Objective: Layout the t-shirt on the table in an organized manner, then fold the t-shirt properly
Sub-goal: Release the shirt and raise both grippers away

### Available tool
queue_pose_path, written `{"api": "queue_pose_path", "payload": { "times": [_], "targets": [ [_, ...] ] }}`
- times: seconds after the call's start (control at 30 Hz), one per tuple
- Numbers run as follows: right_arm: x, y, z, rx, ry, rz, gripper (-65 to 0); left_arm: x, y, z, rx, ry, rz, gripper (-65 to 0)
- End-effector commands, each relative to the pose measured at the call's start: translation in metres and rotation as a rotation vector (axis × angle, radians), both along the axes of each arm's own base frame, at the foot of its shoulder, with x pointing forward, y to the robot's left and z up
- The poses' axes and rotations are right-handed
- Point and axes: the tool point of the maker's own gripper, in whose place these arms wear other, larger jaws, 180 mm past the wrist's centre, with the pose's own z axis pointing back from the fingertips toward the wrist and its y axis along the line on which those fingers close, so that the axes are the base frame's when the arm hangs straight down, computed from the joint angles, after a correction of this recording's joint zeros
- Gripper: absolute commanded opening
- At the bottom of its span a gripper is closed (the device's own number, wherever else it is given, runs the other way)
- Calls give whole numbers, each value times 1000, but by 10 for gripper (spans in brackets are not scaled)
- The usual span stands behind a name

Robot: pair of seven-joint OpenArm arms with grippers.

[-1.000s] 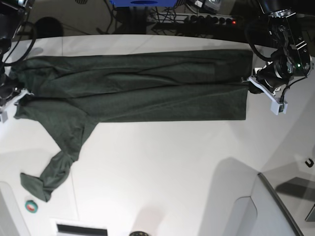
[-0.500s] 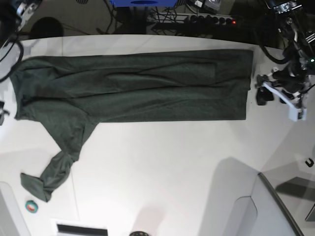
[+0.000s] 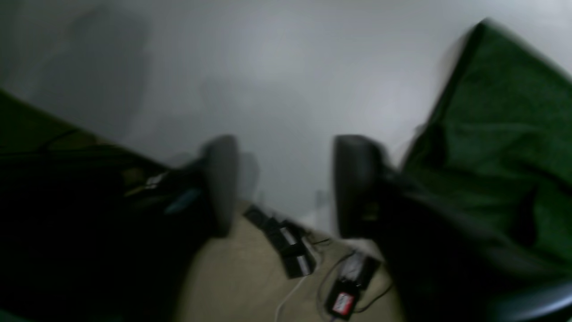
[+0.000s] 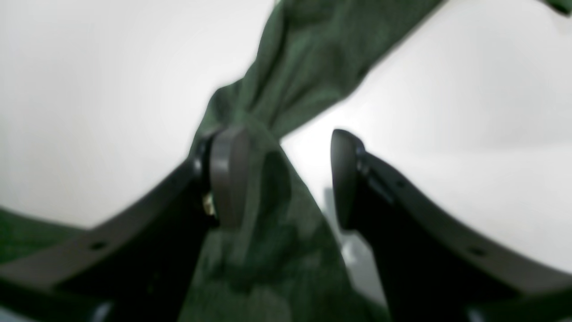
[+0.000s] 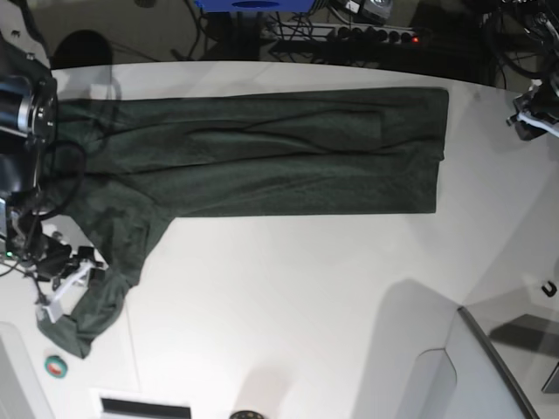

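since the earlier base frames, the left tool has pulled away from the t-shirt hem to the upper right of the frame, its jaws narrowly apart and empty. the right tool has dropped to the lower left, its jaws parted around the trailing sleeve. the t-shirt lies across the upper surface, long axis left to right, hem at the right, sleeve slanting toward the lower left.

Dark-green t-shirt lies spread across white table.
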Motion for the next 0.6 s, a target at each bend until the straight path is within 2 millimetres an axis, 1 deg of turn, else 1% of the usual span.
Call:
{"api": "queue_pose_path", "payload": {
  "times": [0.0, 0.03, 0.13, 0.2, 0.23, 0.33, 0.4, 0.47, 0.57],
  "targets": [
    [18, -12, 16, -1, -57, -26, -365, 3, 7, 11, 33, -17, -28, -555],
    [17, -17, 10, -5, -45, -47, -365, 0, 9, 12, 43, -7, -43, -650],
    [13, -21, -5, -48, -23, -77, -365, -9, 14, 12, 52, 3, -47, -650],
    [11, -21, -9, -72, -18, -69, -365, -19, 16, 5, 37, 24, -47, -650],
    [10, -20, -10, -76, -13, -63, -365, -22, 15, 2, 30, 33, -57, -650],
    [-4, -18, -23, -77, 17, -58, -365, -27, 12, -9, 0, 55, -76, -650],
    [-7, -16, -27, -75, 24, -55, -365, -31, 12, -16, -20, 68, -64, -650],
    [-13, -16, -32, -76, 38, -56, -365, -33, 12, -19, -29, 72, -59, -650],
    [-16, -16, -34, -76, 42, -55, -371, -31, 13, -17, -20, 68, -65, -650]
  ]
}}
